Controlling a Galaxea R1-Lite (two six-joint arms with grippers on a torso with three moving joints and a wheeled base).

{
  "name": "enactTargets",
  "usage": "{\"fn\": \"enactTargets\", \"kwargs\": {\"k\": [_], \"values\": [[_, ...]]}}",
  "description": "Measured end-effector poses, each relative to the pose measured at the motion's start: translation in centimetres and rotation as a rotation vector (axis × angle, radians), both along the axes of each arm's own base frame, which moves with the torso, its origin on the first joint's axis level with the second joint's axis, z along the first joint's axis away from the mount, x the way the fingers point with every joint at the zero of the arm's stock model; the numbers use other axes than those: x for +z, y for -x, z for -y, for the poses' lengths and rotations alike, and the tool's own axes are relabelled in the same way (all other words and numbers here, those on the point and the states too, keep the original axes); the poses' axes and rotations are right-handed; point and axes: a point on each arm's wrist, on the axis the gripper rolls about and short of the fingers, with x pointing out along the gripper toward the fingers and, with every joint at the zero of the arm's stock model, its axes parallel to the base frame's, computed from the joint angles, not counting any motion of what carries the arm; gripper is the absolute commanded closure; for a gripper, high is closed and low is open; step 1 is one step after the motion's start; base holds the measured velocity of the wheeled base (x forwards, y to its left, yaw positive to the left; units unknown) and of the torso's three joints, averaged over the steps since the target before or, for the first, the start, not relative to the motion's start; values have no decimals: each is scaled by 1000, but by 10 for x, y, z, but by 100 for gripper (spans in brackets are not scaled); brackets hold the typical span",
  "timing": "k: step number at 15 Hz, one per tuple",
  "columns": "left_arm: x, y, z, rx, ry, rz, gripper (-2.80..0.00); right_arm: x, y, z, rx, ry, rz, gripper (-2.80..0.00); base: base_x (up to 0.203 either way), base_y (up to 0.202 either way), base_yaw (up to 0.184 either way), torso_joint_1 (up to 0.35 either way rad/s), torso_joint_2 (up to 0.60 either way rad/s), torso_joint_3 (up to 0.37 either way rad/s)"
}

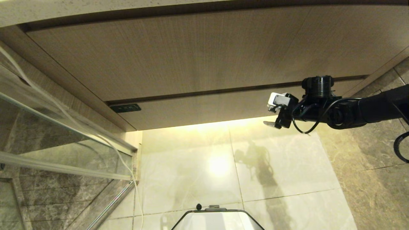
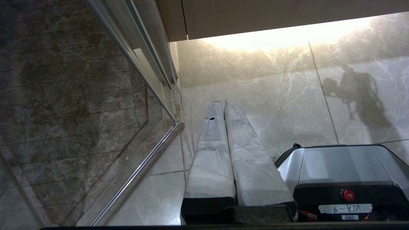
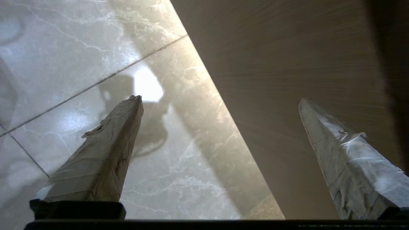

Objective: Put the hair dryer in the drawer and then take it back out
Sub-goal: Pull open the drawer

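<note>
Head view shows the narrow light-brown wood-grain drawer front with a small dark label [image 1: 223, 110] closed beneath the much taller plain wood-grain panel [image 1: 204, 54], and the right gripper [image 1: 277, 113] on its black arm hanging just in front of the drawer front's far end from the label, above the pale glossy marble floor [image 1: 198, 172]. The white hair dryer appears in none of the views, so its place cannot be told; only a thin white cord [image 1: 80, 127] trails down past the glass shower panel [image 1: 57, 140] on the label side of the drawer. The risk I judge from here: the drawer front shows no handle, so the fingers could slide off the flat wood or hook the wrong seam and pull the taller panel instead; working so far from the label could also rack the drawer askew. Left wrist view adds what the head view lacks: the left gripper [image 2: 220, 103] parked low beside the robot's grey base [image 2: 338, 166], well apart from the drawer, its wrapped fingers [image 2: 211, 153] pressed together. Right wrist view alone shows the right gripper's fingers [image 3: 105, 150] spread wide with nothing between them, one over the floor and one before the drawer's wood, not visibly touching.
</note>
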Motion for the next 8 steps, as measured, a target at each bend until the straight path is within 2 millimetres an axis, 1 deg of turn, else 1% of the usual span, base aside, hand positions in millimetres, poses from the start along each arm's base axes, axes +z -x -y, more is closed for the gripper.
{"fn": "enactTargets", "kwargs": {"k": [4,6,8], "values": [[0,0,0,0,0,0,0,12,12,2,21,-11,25,-280,0,0,0,0,0,0],[0,0,0,0,0,-1,0,15,26,6,35,0,11,-280,0,0,0,0,0,0],[0,0,0,0,0,0,0,17,44,5,84,3,2,-280,0,0,0,0,0,0]]}}
